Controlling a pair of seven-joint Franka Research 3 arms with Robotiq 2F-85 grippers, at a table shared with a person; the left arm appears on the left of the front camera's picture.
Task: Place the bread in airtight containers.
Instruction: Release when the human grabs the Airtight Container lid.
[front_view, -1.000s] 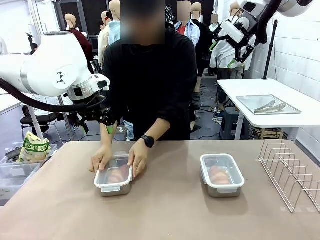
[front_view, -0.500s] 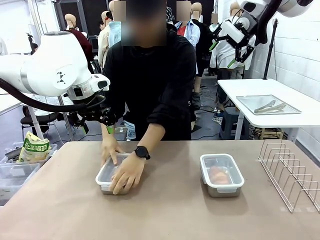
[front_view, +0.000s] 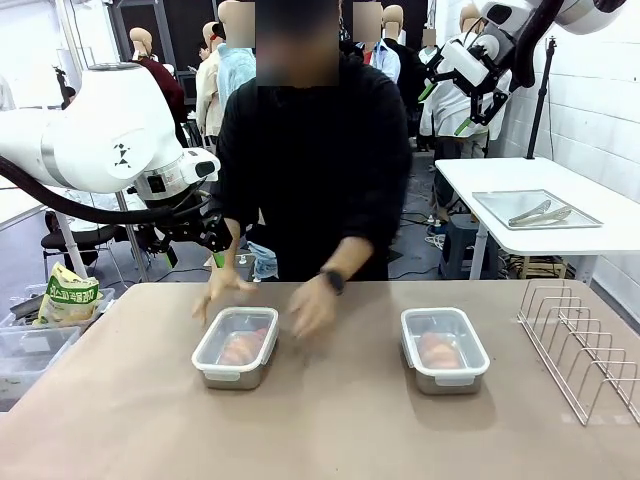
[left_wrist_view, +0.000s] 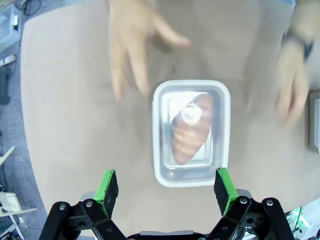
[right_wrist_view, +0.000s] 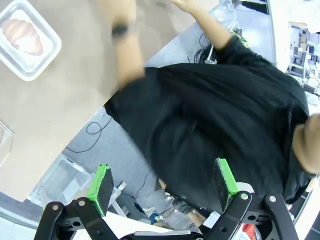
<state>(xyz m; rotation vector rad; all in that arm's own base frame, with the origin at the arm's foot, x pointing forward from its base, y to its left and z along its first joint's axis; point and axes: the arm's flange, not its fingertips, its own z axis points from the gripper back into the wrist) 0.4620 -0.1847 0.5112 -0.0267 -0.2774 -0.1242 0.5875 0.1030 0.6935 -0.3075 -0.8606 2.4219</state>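
1. Front view: two lidded steel containers sit on the brown bench (front_view: 330, 420), each with a roll inside. The left container (front_view: 235, 347) lies near the bench's middle-left, the right container (front_view: 444, 349) well apart toward the wire rack (front_view: 585, 345). The person's two hands, one hand (front_view: 220, 290) and the other hand (front_view: 313, 305), are blurred, just beyond the left container and off its lid. The left end effector (front_view: 215, 245) is raised at the bench's far edge.
2. Left wrist view: the left end effector (left_wrist_view: 167, 186) is spread wide, empty, above the left container (left_wrist_view: 191, 132), whose croissant roll (left_wrist_view: 190, 131) shows through the clear lid.
3. Right wrist view: the right end effector (right_wrist_view: 162, 189) is spread wide, holding nothing, high above the person's black sleeve (right_wrist_view: 210, 105); the right container (right_wrist_view: 27, 40) sits at the upper left.
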